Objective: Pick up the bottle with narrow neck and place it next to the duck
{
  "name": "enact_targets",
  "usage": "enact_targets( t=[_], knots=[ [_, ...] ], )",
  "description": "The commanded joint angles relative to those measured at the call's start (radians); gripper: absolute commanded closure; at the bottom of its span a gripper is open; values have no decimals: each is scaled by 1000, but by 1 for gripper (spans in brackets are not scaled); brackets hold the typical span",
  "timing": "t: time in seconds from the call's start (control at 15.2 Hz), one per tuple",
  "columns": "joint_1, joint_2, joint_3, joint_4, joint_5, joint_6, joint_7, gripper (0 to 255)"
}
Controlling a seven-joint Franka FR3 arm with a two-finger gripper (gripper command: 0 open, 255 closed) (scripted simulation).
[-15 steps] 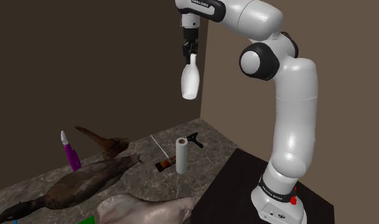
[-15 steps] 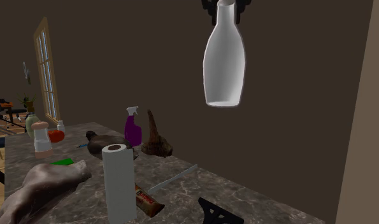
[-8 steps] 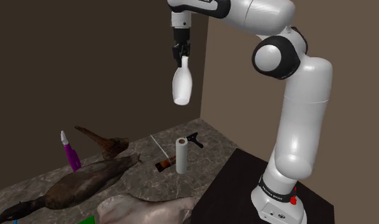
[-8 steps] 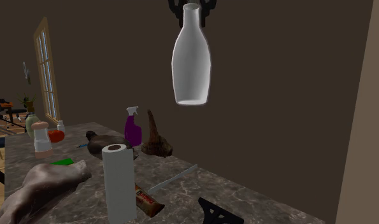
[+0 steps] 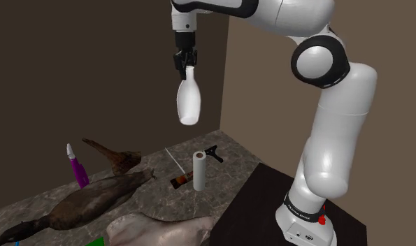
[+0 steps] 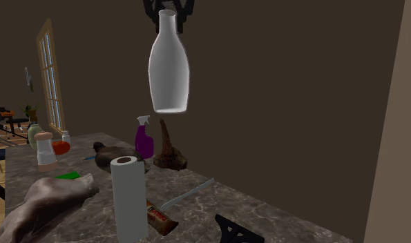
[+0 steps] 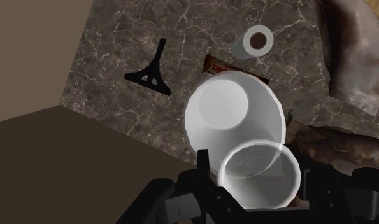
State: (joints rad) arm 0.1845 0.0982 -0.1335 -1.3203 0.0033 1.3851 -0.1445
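A white bottle with a narrow neck [image 5: 189,103] hangs high above the marble counter, base down. My gripper [image 5: 187,66] is shut on its neck. In the second exterior view the bottle [image 6: 168,69] hangs from the gripper [image 6: 168,10] at the top edge. In the wrist view the bottle [image 7: 232,118] points away from the hand, its neck clasped by the gripper [image 7: 258,181] between the two fingers [image 7: 202,168]. The duck [image 5: 94,199], long and dark brown, lies on the counter well below the bottle and toward the shoulder view's left.
On the counter [image 5: 234,150] stand a paper towel roll [image 5: 198,170], a purple spray bottle [image 5: 77,168], a black squeegee [image 5: 214,152] and a brown horn-like shape [image 5: 112,157]. A pale lumpy shape [image 5: 157,229] lies at the near edge. A brown wall corner [image 5: 227,63] rises just behind the gripper.
The arm has carried the bottle toward the shoulder view's left, away from the wall corner. The grip on the neck is unchanged.
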Motion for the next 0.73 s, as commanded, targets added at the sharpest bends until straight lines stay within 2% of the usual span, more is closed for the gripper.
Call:
enact_targets(
  t=[0.0, 0.66],
  knots=[
    [29, -5, 23, 2, -1, -7, 53, 255],
    [162, 34, 129, 57, -3, -22, 291, 255]
  ],
)
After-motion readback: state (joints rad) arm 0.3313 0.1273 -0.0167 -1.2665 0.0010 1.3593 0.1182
